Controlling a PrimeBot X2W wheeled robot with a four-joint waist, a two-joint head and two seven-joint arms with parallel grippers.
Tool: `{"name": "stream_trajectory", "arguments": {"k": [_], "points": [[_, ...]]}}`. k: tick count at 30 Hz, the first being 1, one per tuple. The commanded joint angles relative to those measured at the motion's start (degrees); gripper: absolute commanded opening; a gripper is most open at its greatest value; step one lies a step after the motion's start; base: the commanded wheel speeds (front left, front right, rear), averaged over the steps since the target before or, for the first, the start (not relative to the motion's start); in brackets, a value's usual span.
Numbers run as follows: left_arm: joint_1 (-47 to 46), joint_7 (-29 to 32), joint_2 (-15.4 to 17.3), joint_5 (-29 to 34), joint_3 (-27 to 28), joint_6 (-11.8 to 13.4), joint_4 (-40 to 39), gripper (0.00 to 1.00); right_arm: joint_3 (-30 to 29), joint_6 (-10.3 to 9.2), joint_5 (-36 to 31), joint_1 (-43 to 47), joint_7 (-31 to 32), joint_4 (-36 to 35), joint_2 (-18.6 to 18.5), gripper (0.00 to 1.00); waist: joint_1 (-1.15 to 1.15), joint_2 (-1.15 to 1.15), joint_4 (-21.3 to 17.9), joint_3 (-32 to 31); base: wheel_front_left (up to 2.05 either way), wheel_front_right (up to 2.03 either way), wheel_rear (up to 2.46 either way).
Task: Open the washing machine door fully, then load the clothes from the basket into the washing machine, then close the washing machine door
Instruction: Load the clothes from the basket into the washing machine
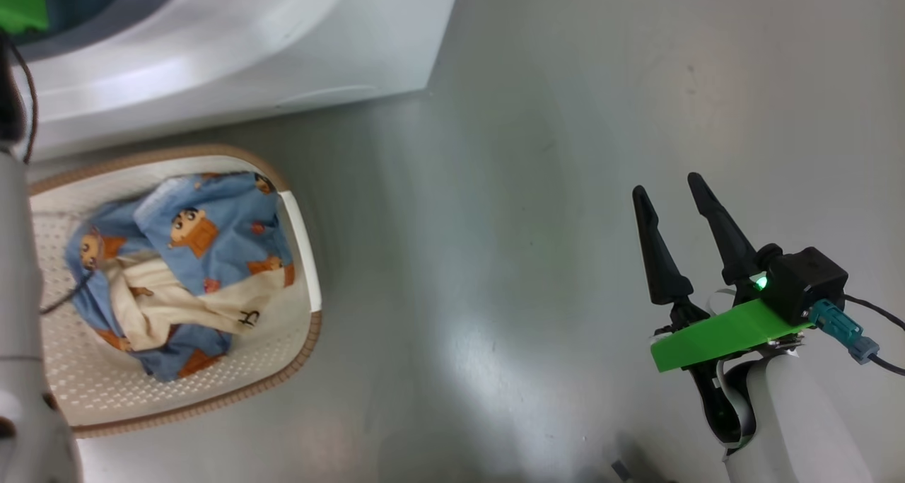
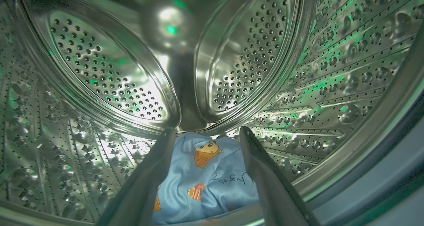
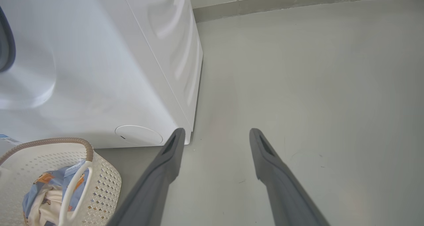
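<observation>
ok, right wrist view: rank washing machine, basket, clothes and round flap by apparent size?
1. washing machine
2. basket, cut off by the frame
3. clothes, partly hidden in the basket
4. round flap
Flap sits farther from the camera than the clothes, so that pair is unsure.

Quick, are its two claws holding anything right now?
Left gripper: open, empty, inside the drum.
Right gripper: open, empty, above the floor.

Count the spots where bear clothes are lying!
2. One bear cloth lies inside the drum, in front of the open left tool. A bundle sits in the basket. More could hide underneath.
</observation>
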Motion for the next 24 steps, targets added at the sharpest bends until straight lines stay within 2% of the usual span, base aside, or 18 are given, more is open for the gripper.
{"name": "stream_trajectory", "arguments": {"k": [1,13,24], "points": [[2.24,-0.28,2.36,-0.30,1.18,-0.13,-2.08,1.00,0.97,0.36,-0.32,1.96,-0.69,-0.76,0.17,1.00,0.00,0.00,0.98,-1.91,0.00,0.00,0.00],[15.37,-0.28,0.37,-2.49,0.21,-0.17,-8.55,1.00,-0.08,0.36,-1.39,3.36,-0.69,0.81,0.17,1.00,0.00,0.00,3.59,-8.93,0.00,0.00,0.00],[29.94,-0.28,-1.24,-2.04,2.20,-0.17,-17.46,1.00,0.56,0.36,-1.25,4.94,-0.69,2.51,0.17,1.00,0.00,0.00,4.47,-15.20,0.00,0.00,0.00]]}}
